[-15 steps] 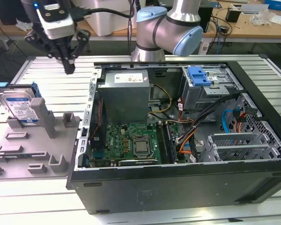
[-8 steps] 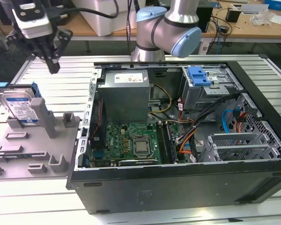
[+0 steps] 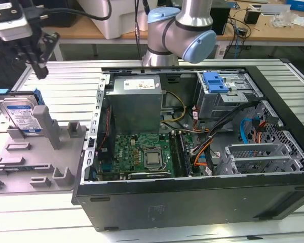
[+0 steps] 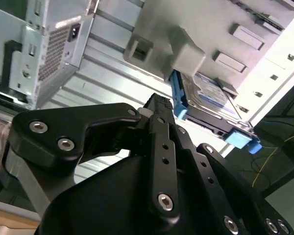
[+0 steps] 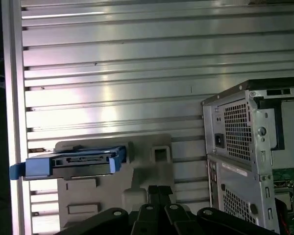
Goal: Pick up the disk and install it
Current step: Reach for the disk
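1. Claw: outside the open computer case, well off its wall on the exterior view's left, raised above the desk. The fingers are pressed together with nothing between them. Both wrist views show the same.
2. Disk: not in the case. It stands on edge in a grey holder on that same side of the case, label facing out and blue rails along its edges. It sits lower than the claw, and the two are apart with no contact. In the first wrist view the disk is edge-on, off to one side of the fingertips.
3. Holder: flat on the desk, just beside the case wall.
4. Inside the case, on the holder side: grey power supply at the back, motherboard in front of it.
5. Inside the case, toward the exterior view's right: metal drive cage with a blue bracket on top.
6. Arm: rises behind the case's far wall.
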You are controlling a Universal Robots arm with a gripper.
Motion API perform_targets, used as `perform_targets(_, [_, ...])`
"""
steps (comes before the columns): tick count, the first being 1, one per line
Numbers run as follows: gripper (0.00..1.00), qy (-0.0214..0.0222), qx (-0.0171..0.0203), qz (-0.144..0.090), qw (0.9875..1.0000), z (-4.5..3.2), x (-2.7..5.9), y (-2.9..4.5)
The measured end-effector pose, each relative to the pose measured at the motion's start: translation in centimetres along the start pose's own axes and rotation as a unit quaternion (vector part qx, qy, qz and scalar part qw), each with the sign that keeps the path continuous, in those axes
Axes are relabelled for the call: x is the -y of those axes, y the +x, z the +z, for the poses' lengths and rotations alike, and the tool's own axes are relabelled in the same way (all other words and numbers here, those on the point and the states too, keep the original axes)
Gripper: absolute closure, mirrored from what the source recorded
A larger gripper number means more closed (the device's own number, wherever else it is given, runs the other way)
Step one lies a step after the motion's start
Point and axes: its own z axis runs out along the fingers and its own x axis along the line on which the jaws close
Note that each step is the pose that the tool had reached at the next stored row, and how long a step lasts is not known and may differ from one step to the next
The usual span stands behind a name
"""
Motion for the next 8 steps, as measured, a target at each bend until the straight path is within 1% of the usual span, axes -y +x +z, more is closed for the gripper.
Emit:
perform_targets(1, [0.89,0.0,0.0,0.0,1.0,0.0,-0.03,0.65])
perform_targets(2, [0.89,0.0,0.0,0.0,1.0,0.01,-0.06,1.47])
perform_targets(3, [0.89,0.0,0.0,0.0,1.0,0.01,-0.1,2.49])
perform_targets(5, [0.89,0.0,0.0,0.0,1.0,0.02,-0.15,3.43])
perform_targets(6, [0.89,0.0,0.0,0.0,1.0,0.03,-0.18,4.01])
perform_targets(7, [0.89,0.0,0.0,0.0,1.0,0.04,-0.25,4.78])
perform_targets(8, [0.89,0.0,0.0,0.0,1.0,0.04,-0.32,5.34])
